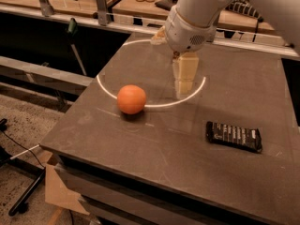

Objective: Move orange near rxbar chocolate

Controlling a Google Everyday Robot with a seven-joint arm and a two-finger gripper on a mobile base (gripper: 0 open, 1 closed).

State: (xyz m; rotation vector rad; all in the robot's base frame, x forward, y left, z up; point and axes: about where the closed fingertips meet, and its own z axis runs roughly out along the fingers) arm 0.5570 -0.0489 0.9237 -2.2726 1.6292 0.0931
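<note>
The orange (131,99) sits free on the bench (140,163), well apart from the rxbar (233,136); likely firm, smooth and prone to roll, it wants gripping across its middle, while the end effector (184,90) hangs beyond it, spread fully open.

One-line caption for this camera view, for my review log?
Gripper hangs over the table behind the orange, which lies untouched, left of the rxbar and apart from it.
</note>
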